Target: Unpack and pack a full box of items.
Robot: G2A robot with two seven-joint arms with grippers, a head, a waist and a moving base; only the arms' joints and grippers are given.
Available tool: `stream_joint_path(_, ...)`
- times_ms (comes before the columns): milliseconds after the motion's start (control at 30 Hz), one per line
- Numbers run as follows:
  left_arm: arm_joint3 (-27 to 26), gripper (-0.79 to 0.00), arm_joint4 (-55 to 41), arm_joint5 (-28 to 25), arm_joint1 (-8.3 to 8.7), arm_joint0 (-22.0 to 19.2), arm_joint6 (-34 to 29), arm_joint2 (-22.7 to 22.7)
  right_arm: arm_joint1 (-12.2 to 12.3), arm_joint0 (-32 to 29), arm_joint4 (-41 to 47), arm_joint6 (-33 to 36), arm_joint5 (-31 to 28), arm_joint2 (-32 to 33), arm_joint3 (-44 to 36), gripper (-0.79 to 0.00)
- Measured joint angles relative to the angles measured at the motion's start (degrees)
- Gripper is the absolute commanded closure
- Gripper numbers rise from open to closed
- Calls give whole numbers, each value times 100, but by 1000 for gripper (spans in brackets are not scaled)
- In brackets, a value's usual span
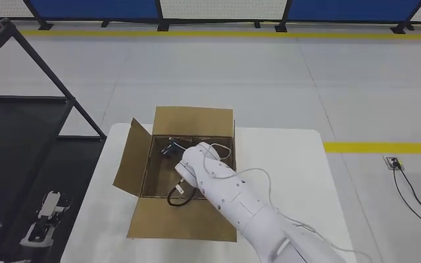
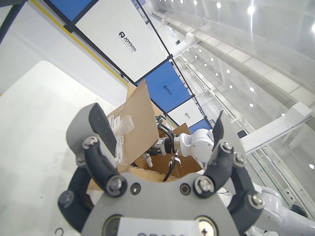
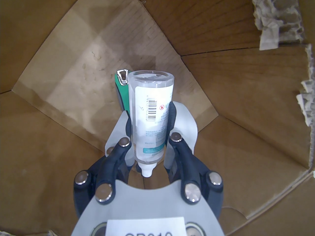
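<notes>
A: A white table (image 1: 296,171) fills the lower centre of the top view. On it, at mid-frame, sits the open cardboard box (image 1: 191,118), flaps spread.
B: And the arms?
A: The right arm (image 1: 223,191) extends from lower right into the box. The left gripper (image 2: 160,116) has the box beyond it, jaws wide apart, holding nothing.
B: The right gripper (image 3: 150,115)?
A: Clamped on a clear bottle (image 3: 151,94) inside the box, cap toward the wrist, with a green item (image 3: 122,94) just beside it
</notes>
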Motion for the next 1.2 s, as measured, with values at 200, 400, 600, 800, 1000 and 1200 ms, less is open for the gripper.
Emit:
stream_joint_path(200,-2,-785,19,2,-4,1,33,4,-65,69,30,-128,-63,36,265,-228)
stream_joint_path(400,-25,-785,40,10,-11,24,74,8,-115,137,24,-190,-104,66,429,-268)
stream_joint_path(600,-46,-785,48,5,-17,46,96,5,-142,197,-25,-249,-73,101,445,-311)
stream_joint_path(800,-81,-785,61,-1,-22,67,103,4,-126,186,-93,-246,-31,156,403,-348)
stream_joint_path(1000,-98,-785,70,-24,-25,79,100,1,-77,120,-158,-256,-7,238,282,-354)
stream_joint_path(1200,-124,-785,94,-28,-30,99,101,6,15,-19,-296,-314,160,351,-113,-379)
